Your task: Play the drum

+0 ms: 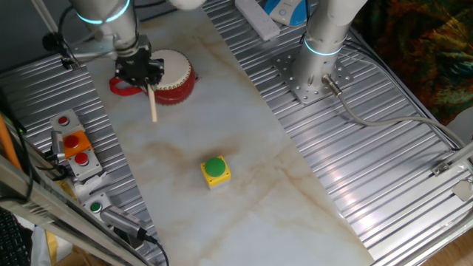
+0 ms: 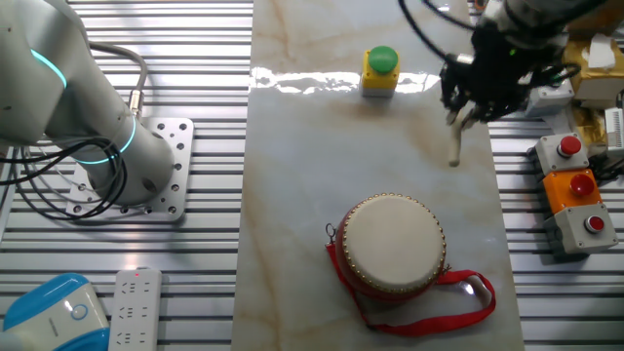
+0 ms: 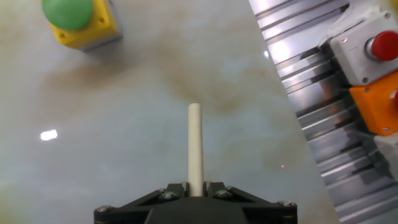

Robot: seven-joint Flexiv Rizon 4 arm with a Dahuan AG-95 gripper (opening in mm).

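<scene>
On the bench I count one drum [image 2: 394, 244], which carries one red strap loop [image 2: 458, 297], near one end of the marble strip. There is one yellow box with a green button [image 1: 215, 171] near the other end. One wooden stick [image 3: 194, 149] is in one gripper [image 1: 140, 69]. Two robot arms are present, one working arm [image 1: 111, 22] and one second arm [image 1: 329, 29] on the metal side. At one edge sit four button boxes, three grey ones [image 2: 558, 153] and an orange one [image 2: 575, 185].

Red drum [image 2: 395, 249] with cream skin, yellow box [image 1: 215, 172] with green button, pale stick [image 3: 195, 149].
</scene>
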